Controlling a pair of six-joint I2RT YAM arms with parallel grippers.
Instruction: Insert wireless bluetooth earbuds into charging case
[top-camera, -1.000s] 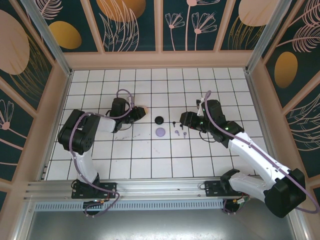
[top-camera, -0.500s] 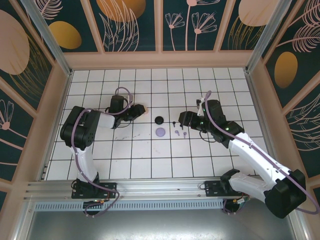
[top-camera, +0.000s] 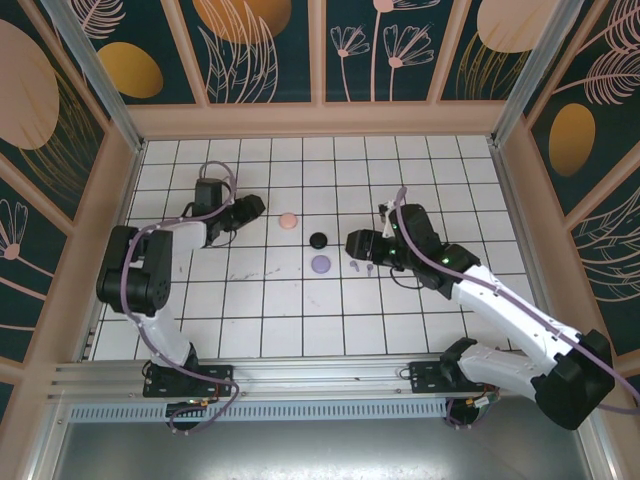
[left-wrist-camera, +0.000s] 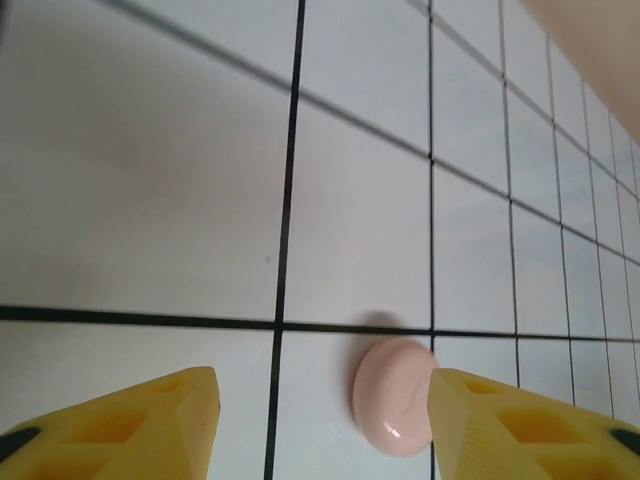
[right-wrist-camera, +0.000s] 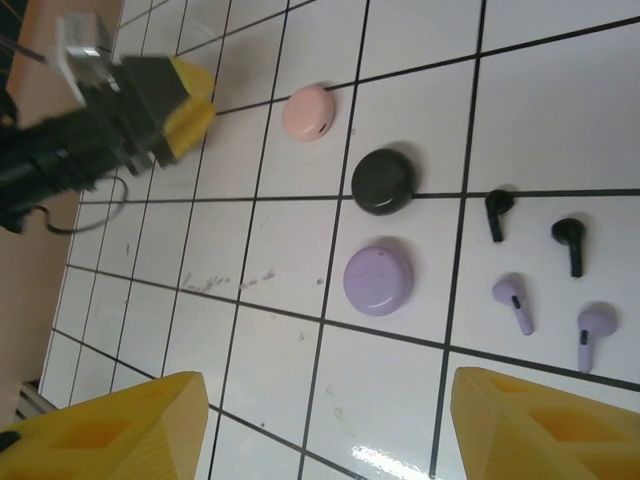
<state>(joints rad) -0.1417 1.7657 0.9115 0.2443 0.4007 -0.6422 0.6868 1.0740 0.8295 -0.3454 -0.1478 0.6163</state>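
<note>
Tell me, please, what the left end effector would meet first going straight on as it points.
Most likely the pink case, just ahead of the left end effector; depth is unclear.

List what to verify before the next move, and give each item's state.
1. Left gripper open and off the pink case: ok.
2. Right gripper open and empty: ok.
3. Black buds and lilac buds lying loose on the table, none touching: ok.
4. Black case, lilac case and pink case open for buds: not ok, all three look shut.
5. Pink case's hinge side: cannot tell.
</note>
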